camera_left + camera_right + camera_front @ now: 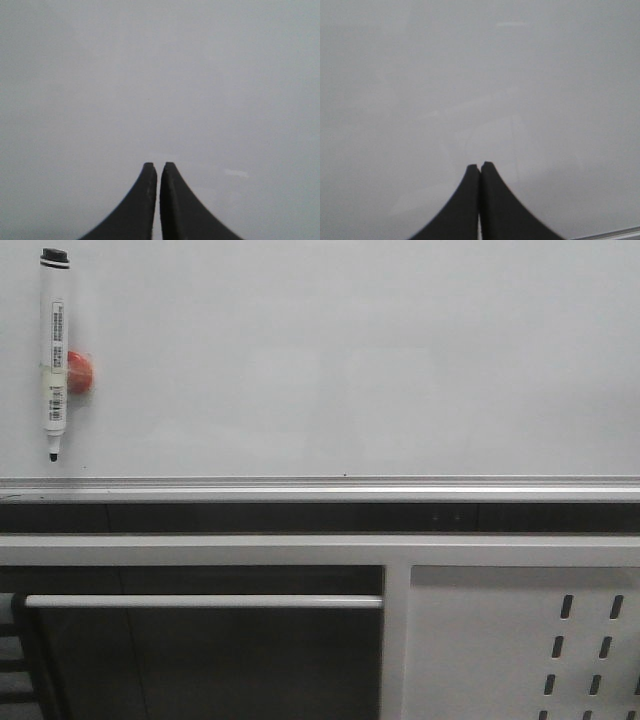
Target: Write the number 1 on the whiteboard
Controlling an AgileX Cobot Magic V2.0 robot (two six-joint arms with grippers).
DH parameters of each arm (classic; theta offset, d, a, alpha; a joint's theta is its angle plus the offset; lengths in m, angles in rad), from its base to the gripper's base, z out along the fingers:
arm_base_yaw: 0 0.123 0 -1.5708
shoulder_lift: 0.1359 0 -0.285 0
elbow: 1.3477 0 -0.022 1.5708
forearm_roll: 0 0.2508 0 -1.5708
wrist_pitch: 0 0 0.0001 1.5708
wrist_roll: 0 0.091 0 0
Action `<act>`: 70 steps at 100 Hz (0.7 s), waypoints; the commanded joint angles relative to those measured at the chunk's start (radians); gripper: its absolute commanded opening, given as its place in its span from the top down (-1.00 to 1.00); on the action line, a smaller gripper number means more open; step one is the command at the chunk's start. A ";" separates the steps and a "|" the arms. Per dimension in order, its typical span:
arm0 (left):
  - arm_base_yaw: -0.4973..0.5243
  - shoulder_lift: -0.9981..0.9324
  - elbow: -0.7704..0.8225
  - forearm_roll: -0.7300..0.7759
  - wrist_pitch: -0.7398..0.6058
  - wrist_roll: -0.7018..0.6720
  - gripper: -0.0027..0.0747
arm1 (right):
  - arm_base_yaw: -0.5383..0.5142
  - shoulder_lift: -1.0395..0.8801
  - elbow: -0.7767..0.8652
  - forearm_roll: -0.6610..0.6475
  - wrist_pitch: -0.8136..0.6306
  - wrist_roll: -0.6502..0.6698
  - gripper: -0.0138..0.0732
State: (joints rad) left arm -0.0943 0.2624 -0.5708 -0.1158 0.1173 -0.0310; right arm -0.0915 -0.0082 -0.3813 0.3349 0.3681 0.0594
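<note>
Pen (54,350): hung upright at the far left of the board (340,360), cap end up, black tip down just above the rail (320,486). A small red-orange holder (79,372) sat touching its right side, seemingly what kept it on the board.
Number 1: not on the board in any view; the writing surface showed bare, so the task looked unstarted.
Left gripper (158,165): fingers pressed nearly together with only a hairline gap, nothing between them; faced plain board surface, contact not readable.
Right gripper (480,164): fingers closed against each other, empty; a strip of the silver frame showed at the edge of its view.
Arms: neither appeared in the front view.
Risk, grasp: both grippers would have to open first; a pinch on the pen's barrel near the holder could knock it loose and drop it onto the rail.
Risk, stroke: a tilted or loosely held pen could skid on the glossy board and leave a faint or crooked line.
Obstacles: none seen between the pen and the open board to its right.
Below: dark gap, white crossbar (200,601), slotted panel (520,640) at lower right, all clear of the work.
</note>
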 commanded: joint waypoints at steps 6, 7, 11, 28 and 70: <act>-0.023 0.106 -0.122 0.000 -0.019 0.003 0.98 | 0.001 0.029 -0.059 0.018 0.012 -0.107 0.85; -0.025 0.110 -0.130 0.000 -0.019 0.003 0.98 | 0.001 0.031 -0.062 0.018 0.017 -0.114 0.85; -0.039 0.134 -0.154 0.000 -0.016 0.003 0.98 | 0.001 0.039 -0.077 0.018 0.040 -0.153 0.85; -0.110 0.207 -0.229 0.002 0.005 0.009 0.98 | 0.001 0.153 -0.187 0.018 0.165 -0.174 0.85; -0.281 0.229 -0.219 0.064 0.075 0.082 0.95 | 0.001 0.524 -0.687 0.055 0.374 -0.184 0.85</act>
State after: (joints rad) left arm -0.3450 0.4797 -0.7707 -0.0617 0.2437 0.0491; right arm -0.0915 0.4610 -0.9877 0.3725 0.7956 -0.1065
